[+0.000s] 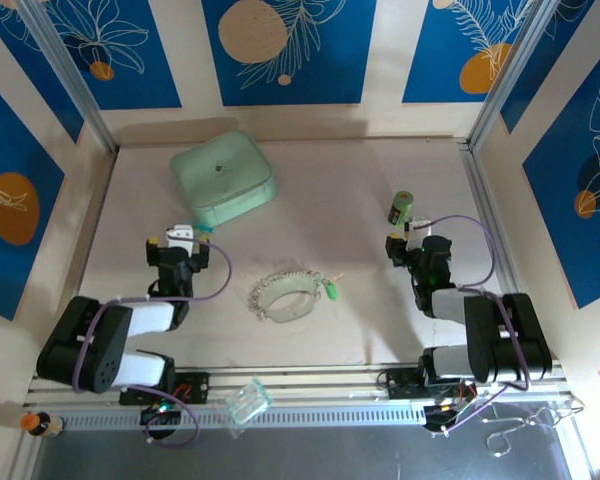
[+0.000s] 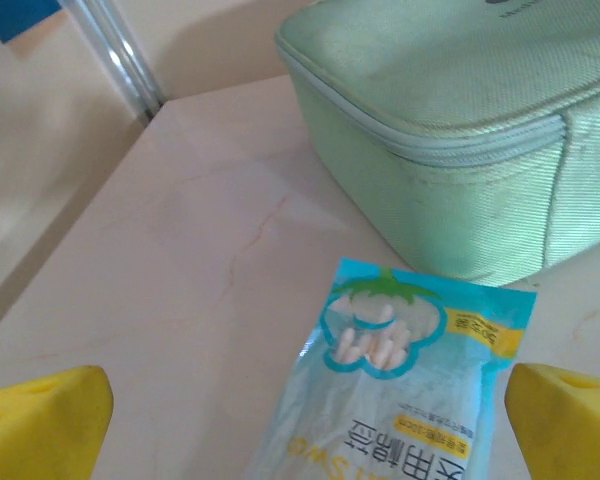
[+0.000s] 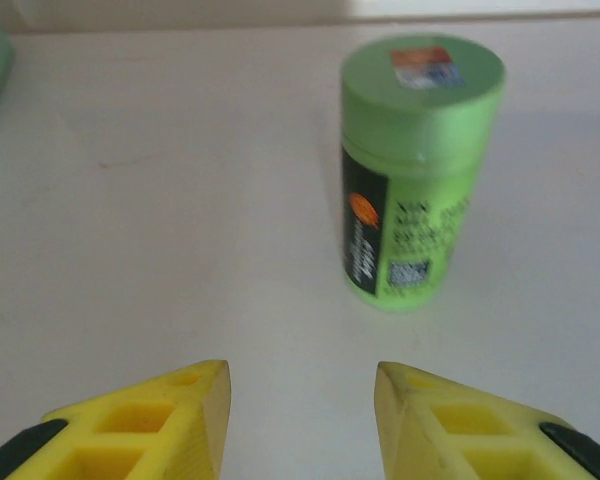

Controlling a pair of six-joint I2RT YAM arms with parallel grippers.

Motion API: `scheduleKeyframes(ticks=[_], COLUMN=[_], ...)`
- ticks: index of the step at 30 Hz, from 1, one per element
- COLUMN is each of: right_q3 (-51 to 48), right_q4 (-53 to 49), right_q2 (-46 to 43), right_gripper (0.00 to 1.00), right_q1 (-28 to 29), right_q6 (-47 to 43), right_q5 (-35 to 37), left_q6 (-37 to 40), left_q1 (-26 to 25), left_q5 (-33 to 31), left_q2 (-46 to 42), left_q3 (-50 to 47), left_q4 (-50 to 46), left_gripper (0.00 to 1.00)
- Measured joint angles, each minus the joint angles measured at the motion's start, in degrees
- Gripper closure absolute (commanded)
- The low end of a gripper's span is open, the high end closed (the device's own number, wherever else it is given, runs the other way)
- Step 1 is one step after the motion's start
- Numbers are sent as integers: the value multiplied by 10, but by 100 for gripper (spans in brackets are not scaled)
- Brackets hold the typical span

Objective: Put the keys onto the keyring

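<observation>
Left end effector: fingers wide apart, empty, over a packet beside the box.
Right end effector: fingers apart, empty, facing the can.
Keyring, with the green-headed key just beside it: middle of the tabletop, well apart from both end effectors.
Risks: right end effector toppling the can; tiny key skidding out of a pinch.

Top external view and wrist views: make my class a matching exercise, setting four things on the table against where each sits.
Things:
1 mint-green case
2 green can
3 beaded keyring
4 blue sachet

Places:
A middle of the table
B just ahead of the right gripper
C far side, left of centre
D at the open left gripper, beside the case

Pairs: 1-C; 2-B; 3-A; 4-D
</observation>
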Motion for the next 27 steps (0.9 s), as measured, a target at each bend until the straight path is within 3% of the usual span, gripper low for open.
scheduleKeyframes(ticks=[3, 7, 12, 23, 25, 26, 27], right_q3=[1, 18, 78, 81, 81, 81, 81], right_q4=[70, 55, 28, 1, 0, 0, 0], right_q2=[68, 79, 80, 80, 80, 80, 80], right_gripper=[56, 55, 52, 50, 43, 25, 0], right_q1=[-10, -19, -26, -32, -32, -32, -32], right_q6=[2, 3, 10, 18, 18, 19, 18], right_q5=[-19, -38, -52, -54, -54, -54, -54], left_q6=[-1, 3, -2, -5, -7, -7, -8], left_q1=[18, 27, 32, 46, 51, 54, 56], left_q5=[24, 64, 75, 103, 112, 117, 121], left_q2=[61, 120, 125, 120, 120, 119, 119], left_q3=[-7, -11, 40, 63, 68, 69, 69], left_q4=[96, 157, 106, 60, 50, 48, 47], left_gripper=[0, 0, 0, 0, 0, 0, 0])
